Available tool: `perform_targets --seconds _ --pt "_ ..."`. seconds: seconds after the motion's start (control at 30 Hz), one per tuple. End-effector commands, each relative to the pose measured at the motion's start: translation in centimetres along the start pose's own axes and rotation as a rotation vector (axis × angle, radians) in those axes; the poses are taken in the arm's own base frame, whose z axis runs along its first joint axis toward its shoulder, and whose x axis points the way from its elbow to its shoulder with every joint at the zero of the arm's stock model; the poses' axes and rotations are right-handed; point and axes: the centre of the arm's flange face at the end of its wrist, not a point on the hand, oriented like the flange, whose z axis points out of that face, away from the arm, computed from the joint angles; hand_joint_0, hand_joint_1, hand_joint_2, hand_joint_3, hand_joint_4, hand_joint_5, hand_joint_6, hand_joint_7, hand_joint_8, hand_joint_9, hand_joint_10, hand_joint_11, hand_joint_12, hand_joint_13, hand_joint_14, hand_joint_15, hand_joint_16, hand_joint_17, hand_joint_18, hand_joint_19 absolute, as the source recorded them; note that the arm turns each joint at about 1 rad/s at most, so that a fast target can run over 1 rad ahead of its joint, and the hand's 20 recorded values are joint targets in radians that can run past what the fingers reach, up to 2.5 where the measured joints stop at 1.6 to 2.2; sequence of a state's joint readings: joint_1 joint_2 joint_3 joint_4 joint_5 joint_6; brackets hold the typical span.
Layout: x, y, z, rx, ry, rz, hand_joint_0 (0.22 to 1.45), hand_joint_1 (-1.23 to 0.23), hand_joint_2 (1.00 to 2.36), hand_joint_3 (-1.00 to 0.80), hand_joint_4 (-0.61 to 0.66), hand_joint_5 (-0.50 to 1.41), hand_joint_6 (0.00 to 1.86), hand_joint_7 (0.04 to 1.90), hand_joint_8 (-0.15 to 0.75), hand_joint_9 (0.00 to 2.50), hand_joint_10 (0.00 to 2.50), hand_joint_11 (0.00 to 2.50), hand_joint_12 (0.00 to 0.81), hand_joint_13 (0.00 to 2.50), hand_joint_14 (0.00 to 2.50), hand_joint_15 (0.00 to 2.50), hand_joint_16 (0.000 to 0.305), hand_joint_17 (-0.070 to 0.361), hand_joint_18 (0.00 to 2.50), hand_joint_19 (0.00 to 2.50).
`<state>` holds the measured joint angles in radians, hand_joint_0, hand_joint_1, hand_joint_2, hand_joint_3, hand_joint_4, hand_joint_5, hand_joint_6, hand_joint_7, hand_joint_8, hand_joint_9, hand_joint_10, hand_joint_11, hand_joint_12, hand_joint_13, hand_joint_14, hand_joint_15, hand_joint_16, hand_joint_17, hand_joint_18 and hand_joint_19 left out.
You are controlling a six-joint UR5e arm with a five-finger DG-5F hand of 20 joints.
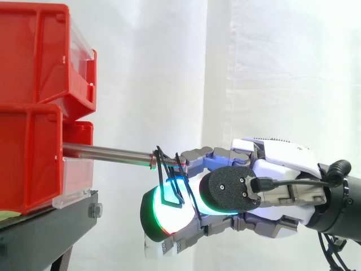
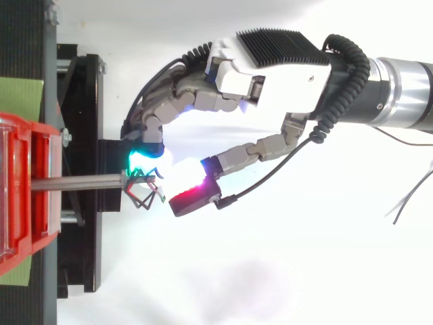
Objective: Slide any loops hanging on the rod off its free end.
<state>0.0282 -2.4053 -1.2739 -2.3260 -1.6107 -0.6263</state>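
A steel rod [image 1: 107, 152] sticks out level from the red bins [image 1: 31, 164] toward the right and ends in a threaded tip. Thin black wire loops [image 1: 161, 183] hang on that tip, at the rod's free end. In the top view the loops [image 2: 143, 191] bunch just past the smooth part of the rod [image 2: 74, 181]. My hand [image 1: 282, 169] comes in from the right with its fingers and thumb curled round the loops. One finger pad [image 2: 143, 157] glows green beside the rod's tip, and the thumb pad [image 2: 193, 198] glows red on the other side.
Two red bins are stacked at the left on a black stand [image 1: 45, 231]. The stand [image 2: 81, 135] reaches out under the rod's base. A white curtain hangs behind, and open air lies to the right of the rod's tip, around the arm.
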Motion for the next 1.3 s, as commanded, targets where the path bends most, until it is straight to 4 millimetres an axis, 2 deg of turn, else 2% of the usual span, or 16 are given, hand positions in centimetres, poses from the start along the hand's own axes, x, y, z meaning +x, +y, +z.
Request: perform_targets --seconds 0.0,0.2,1.07,1.1,1.27 --pt "0.1 0.0 0.0 0.001 0.002 0.021 0.56 -0.70 1.02 -0.25 0.05 -0.17 0.91 0.86 0.272 0.70 0.01 0.37 0.385 0.62 0.01 0.30 0.054 0.121 0.52 0.34" --pt "-0.1 0.1 0.1 -0.006 -0.007 0.035 0.54 -0.69 1.01 -0.32 0.08 -0.17 0.86 0.84 0.278 0.70 0.01 0.38 0.392 0.62 0.01 0.30 0.055 0.125 0.52 0.34" --pt "-0.1 0.5 0.6 -0.024 -0.018 0.027 0.52 -0.75 1.01 -0.39 0.11 -0.17 0.83 0.82 0.285 0.69 0.01 0.38 0.401 0.62 0.01 0.30 0.057 0.129 0.52 0.34" --pt "0.5 -0.5 0.4 -0.012 -0.011 0.030 0.52 -0.75 1.01 -0.39 0.11 -0.17 0.83 0.82 0.284 0.69 0.02 0.39 0.400 0.62 0.01 0.30 0.057 0.129 0.52 0.35" --pt "0.5 -0.9 1.2 -0.019 -0.016 0.039 0.52 -0.74 1.01 -0.39 0.11 -0.17 0.83 0.82 0.286 0.70 0.01 0.39 0.403 0.62 0.01 0.30 0.057 0.129 0.52 0.34"
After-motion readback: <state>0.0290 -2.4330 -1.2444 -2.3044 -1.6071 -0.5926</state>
